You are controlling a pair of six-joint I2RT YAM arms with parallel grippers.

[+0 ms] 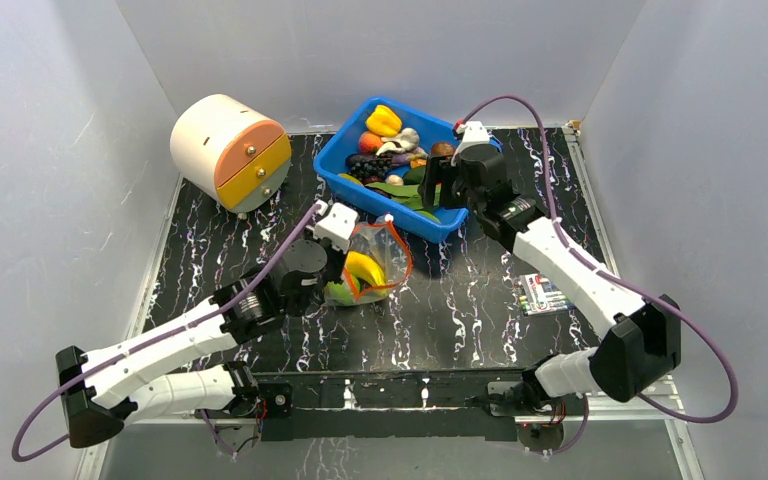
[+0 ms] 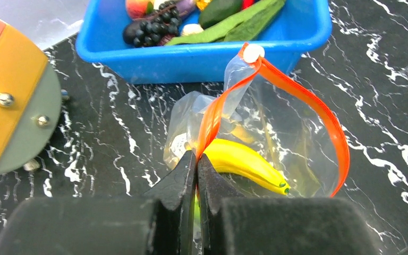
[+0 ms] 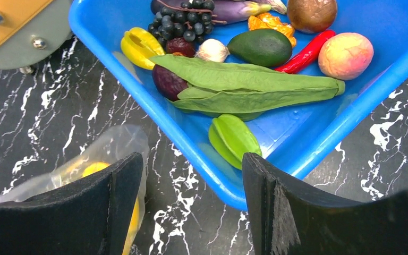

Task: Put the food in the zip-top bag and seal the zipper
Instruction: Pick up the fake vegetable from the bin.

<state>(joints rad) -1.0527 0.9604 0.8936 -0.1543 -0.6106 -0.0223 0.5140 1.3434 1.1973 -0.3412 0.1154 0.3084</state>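
Zipper of zip-top bag between pressed-together fingers of left claw

Orange-red zipper, blue bin

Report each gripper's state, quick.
Left gripper: shut on the zip-top bag at its zipper strip.
Right gripper: open, holding nothing, at the blue bin's edge.

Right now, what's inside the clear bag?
A yellow banana lies in the bag, with something green by it. The left hand, shut on the bag's orange strip, covers the rest of its bottom.
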